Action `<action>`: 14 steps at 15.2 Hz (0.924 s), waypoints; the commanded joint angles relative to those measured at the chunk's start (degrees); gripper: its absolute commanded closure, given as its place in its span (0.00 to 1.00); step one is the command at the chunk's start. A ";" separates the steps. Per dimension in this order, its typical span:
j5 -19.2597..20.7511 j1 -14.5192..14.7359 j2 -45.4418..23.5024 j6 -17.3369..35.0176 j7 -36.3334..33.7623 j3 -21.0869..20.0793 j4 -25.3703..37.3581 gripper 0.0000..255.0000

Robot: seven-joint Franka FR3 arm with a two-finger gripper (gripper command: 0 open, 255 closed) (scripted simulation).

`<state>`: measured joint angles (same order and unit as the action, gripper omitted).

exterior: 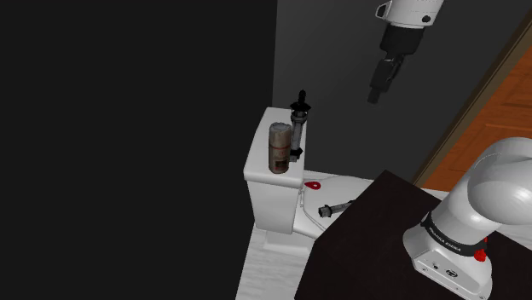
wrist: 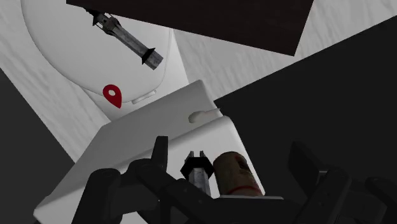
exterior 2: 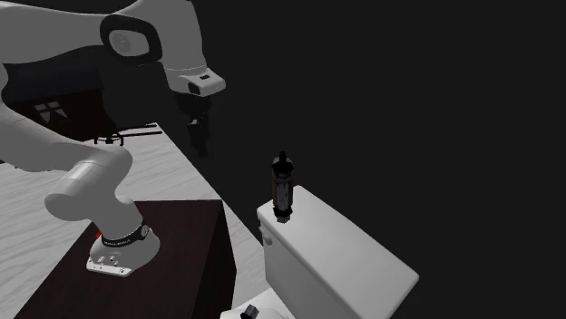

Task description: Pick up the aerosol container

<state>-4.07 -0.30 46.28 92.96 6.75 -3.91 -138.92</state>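
Franka arm above a toilet, approach phase. The end effector (exterior: 376, 95) hangs in free air, angled downward, its two black fingers (wrist: 310, 178) standing apart with nothing between them. The aerosol container (exterior: 279, 147), a brownish upright can with a red band, stands below the end effector and well apart from it, roughly in line with the direction in which the fingers point. Just beside the can, possibly touching it, stands a dark slender object (exterior: 297, 128) with a black head, taller than the can. Both rest on the white tank lid (wrist: 140, 140), the can near one of its edges. Farther from the end effector lies the pale toilet seat cover (wrist: 57, 44), which carries a small red marker (wrist: 113, 95) and a dark tool (wrist: 130, 41) lying flat; beyond that is the dark stand (exterior: 375, 239). Likely hazards: with the neighbour this close, a descending finger may strike it and topple it, or land between the two and shove the can aside; a push towards the near edge could send the can off the tank; a grip taken off-centre on the round wall may let the can slip or tilt on lifting.
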 commanded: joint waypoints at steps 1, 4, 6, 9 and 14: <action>0.00 0.00 0.00 0.00 0.00 0.00 0.00 0.00; -1.90 -0.62 -4.59 3.70 -7.23 -4.45 0.57 0.00; -2.79 -1.20 -8.15 6.11 -12.03 -7.31 1.48 0.00; -3.37 -2.23 -14.16 9.54 -19.32 -11.36 3.62 0.00; -2.06 -4.46 -25.62 14.39 -31.87 -17.46 9.08 0.00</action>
<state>-6.56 -4.25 22.96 106.58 -22.38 -20.26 -131.10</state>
